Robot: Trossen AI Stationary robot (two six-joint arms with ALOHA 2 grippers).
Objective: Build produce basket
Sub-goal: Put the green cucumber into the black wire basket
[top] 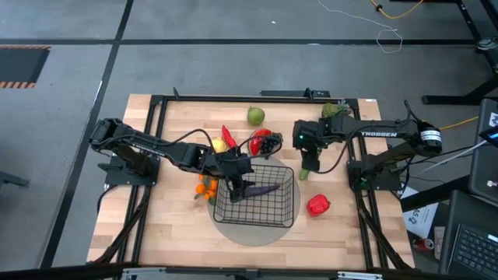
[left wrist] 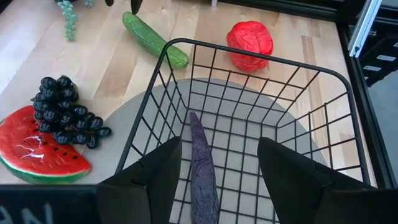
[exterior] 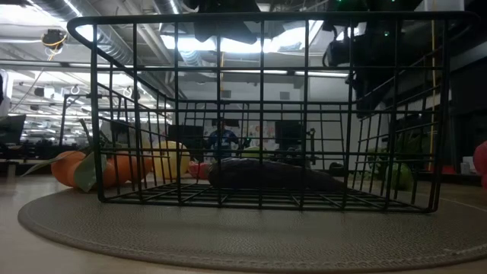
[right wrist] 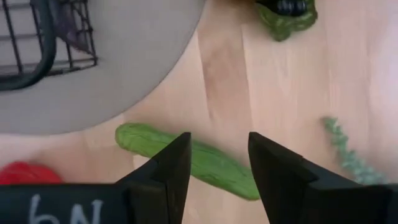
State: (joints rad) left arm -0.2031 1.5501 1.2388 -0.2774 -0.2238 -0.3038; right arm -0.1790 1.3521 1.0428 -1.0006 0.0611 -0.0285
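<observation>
The black wire basket (top: 268, 204) stands on a flat grey disc (top: 233, 230) near the table's middle. A purple eggplant (left wrist: 203, 171) lies on the basket floor (exterior: 274, 176). My left gripper (left wrist: 219, 149) hangs open over the basket's left part (top: 237, 185), its fingers on either side of the eggplant and above it. My right gripper (right wrist: 219, 142) is open and hovers over the green cucumber (right wrist: 199, 160) (top: 304, 173), which lies flat on the wood right of the basket.
The red pepper (top: 317, 205) lies right of the basket. Oranges (top: 206, 188) and a lemon (top: 220, 145) are to its left. Chili (top: 227, 134), watermelon slice (left wrist: 37, 152) and grapes (top: 268, 143) lie beyond it, and a pear (top: 255, 116) farther off. A leafy sprig (right wrist: 345, 152) lies near the cucumber.
</observation>
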